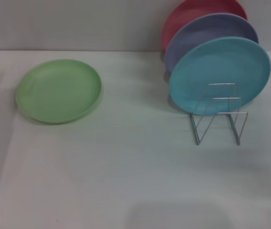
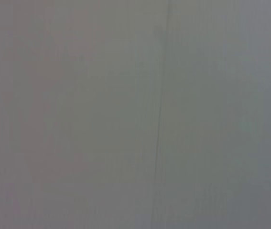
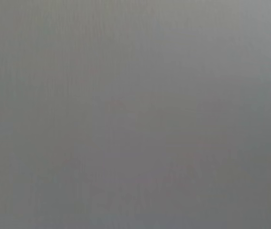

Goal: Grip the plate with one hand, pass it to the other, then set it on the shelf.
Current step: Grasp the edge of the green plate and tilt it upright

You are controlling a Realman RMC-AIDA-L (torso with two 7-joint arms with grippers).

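The green plate (image 1: 59,90) lay flat, face up, on the white table (image 1: 125,181), over on my left side and well apart from the shelf (image 1: 219,114). Nothing was touching it. Lying flat like that, I judged it would want a pinch on the rim, and the left arm looked the nearer one for the pickup, with the right arm nearer the shelf for the placing; that would account for the handover the task asks for.

The shelf, a thin wire rack, stood on my right. Three plates stood on edge in it, leaning back toward the wall: a turquoise plate (image 1: 220,74) in front, a lavender plate (image 1: 211,33) behind it, a pink-red plate (image 1: 197,9) at the rear. They overlapped, each hiding most of the one behind. The wire loops at the front of the rack stood empty, so I judged a slot was free there for the green plate.

Neither hand showed in the head view, but for the tip of the left one at the upper left edge. Both wrist views gave only a blank grey field, the left one with a faint vertical line, so I could not tell whether either hand was apart or together, nor where the arms were parked. Task not yet begun, by my reading.
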